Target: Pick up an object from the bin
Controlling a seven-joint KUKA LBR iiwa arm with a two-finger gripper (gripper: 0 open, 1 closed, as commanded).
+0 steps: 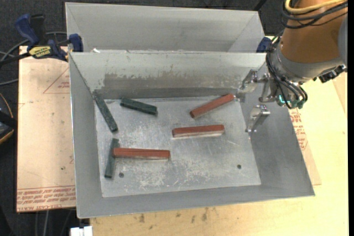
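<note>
We're looking down into the grey metal bin (182, 174), and the gripper (252, 103) hangs low on the right side, against the right wall. Its fingers (255, 119) look spread apart with nothing between them, so nothing has been picked.

Closest to it is the tilted red-brown bar (212, 106). The bar's upper right end sits just beside the upper finger, near the foot of the back wall. A flat red-brown bar (198, 131) lies a little lower, toward the middle of the floor. A third red-brown bar (141, 154) and the three dark green bars (139, 106) are well apart from the gripper, over on the left.

We judge the tilted bar the natural pick. To take it well, we'd move inward off the wall and line the fingers up across the bar's narrow width. We'd come down near its middle rather than its end, so it doesn't swing on the lift. The thing to watch is that far end: it's close to the back wall, and a finger could jam there.
</note>
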